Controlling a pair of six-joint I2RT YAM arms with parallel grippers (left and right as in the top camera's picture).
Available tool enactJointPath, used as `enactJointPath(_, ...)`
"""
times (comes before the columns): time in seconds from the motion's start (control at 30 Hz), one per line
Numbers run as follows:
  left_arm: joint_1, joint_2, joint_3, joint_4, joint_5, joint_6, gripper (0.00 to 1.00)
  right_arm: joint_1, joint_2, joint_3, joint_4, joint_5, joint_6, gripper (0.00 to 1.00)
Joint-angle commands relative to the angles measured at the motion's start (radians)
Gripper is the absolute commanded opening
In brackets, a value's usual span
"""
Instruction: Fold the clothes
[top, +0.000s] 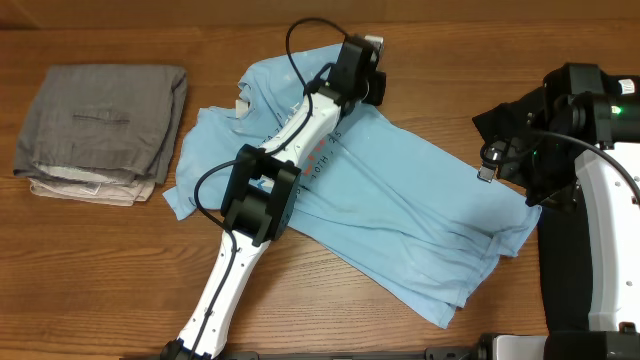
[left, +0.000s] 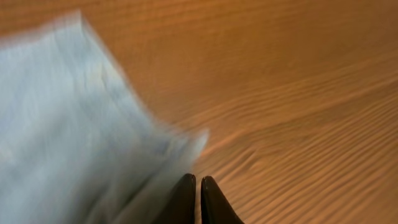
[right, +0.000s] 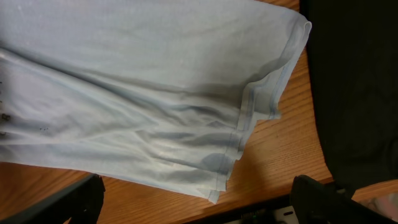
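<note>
Left pincer (left: 194, 198), pressed shut, is placed at light blue cotton T-shirt's (top: 420, 210) far sleeve (top: 300, 62); hem (right: 239, 134) nearer spread right pincer (right: 202, 202).

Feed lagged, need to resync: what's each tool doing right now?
Left tool: closed; nothing seen pinched, light blue cotton T-shirt beside it.
Right tool: open wide, empty, above the T-shirt's hem.

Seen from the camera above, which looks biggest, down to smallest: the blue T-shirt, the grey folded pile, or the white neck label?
1. Light blue T-shirt, spread out, clearly the largest.
2. Grey folded clothes.
3. White neck label, tiny by comparison.
</note>
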Motion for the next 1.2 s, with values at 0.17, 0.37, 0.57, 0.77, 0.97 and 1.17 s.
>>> enactJointPath(0.17, 0.069, -0.006, 0.362, -0.212, 0.032, 0.057, 0.09, -0.007, -0.012, 0.013, 0.001, 0.006, 0.003, 1.0)
enactJointPath(0.37, 0.115, 0.01, 0.355, -0.364, 0.0, 0.114, 0.05, -0.007, -0.012, 0.013, 0.001, 0.006, 0.003, 1.0)
enactJointPath(0.57, 0.148, 0.05, 0.327, -0.421, -0.019, 0.159, 0.04, -0.007, -0.012, 0.013, 0.001, 0.006, 0.003, 1.0)
enactJointPath(0.77, 0.164, 0.101, 0.322, -0.453, -0.028, 0.175, 0.04, -0.007, -0.012, 0.013, 0.001, 0.006, 0.003, 1.0)
enactJointPath(0.97, 0.167, 0.139, 0.314, -0.453, -0.097, 0.184, 0.04, -0.007, -0.012, 0.013, 0.001, 0.006, 0.003, 1.0)
enactJointPath(1.17, 0.176, 0.208, 0.311, -0.453, -0.183, 0.185, 0.05, -0.007, -0.012, 0.013, 0.001, 0.006, 0.003, 1.0)
